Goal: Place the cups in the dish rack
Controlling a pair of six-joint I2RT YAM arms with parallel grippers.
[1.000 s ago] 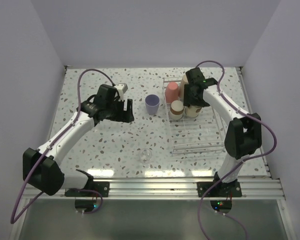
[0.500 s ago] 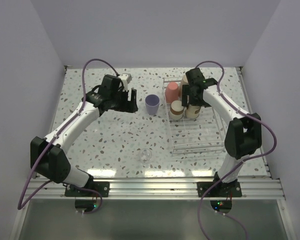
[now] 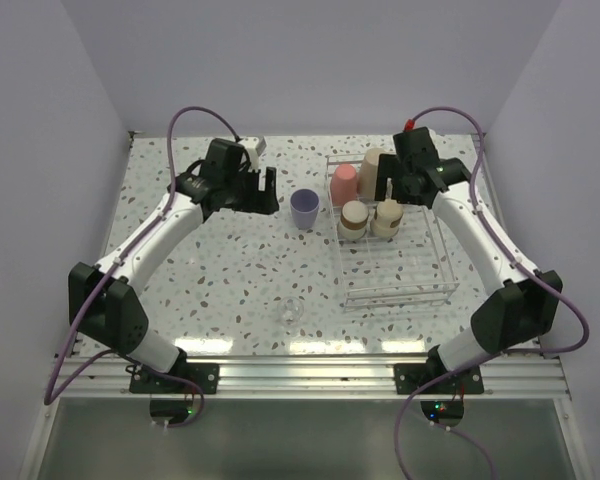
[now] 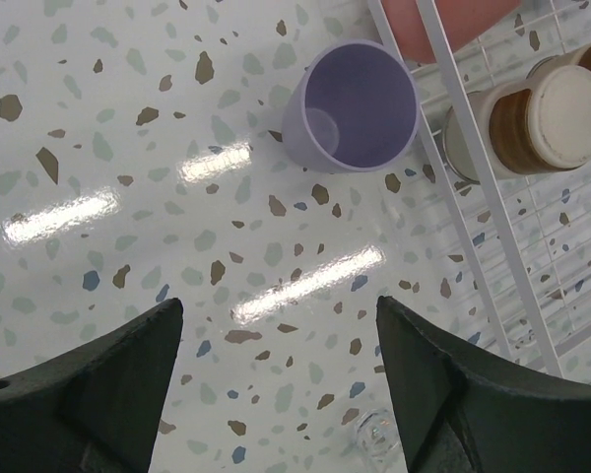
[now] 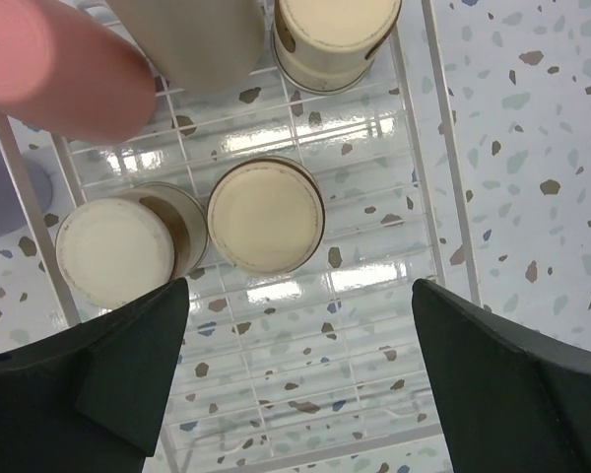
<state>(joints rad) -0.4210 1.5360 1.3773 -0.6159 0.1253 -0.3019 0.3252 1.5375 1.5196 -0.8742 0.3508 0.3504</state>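
The lavender cup [image 3: 304,208] stands upright on the table, left of the white dish rack [image 3: 420,285]. My left gripper [image 3: 265,192] hovers open just left of it; in the left wrist view the lavender cup [image 4: 355,106] lies ahead of the empty left gripper [image 4: 279,315]. Inside the rack are a pink cup [image 3: 344,182], a tall tan cup [image 3: 370,166] and three beige cups [image 3: 353,220] [image 3: 386,217]. My right gripper [image 3: 388,184] hangs open over them. The right wrist view shows three beige cups [image 5: 266,215] [image 5: 114,251] [image 5: 335,34] bottom up beyond the empty right gripper [image 5: 300,291].
A small clear glass object [image 3: 293,311] sits on the terrazzo table near the front middle, also by my left finger as the clear object [image 4: 374,434]. White walls enclose the table on three sides. The rack's near half [image 5: 305,374] holds no cups.
My right gripper opened wide, let go of a beige cup in the rack and rose. My left arm swung toward the lavender cup.
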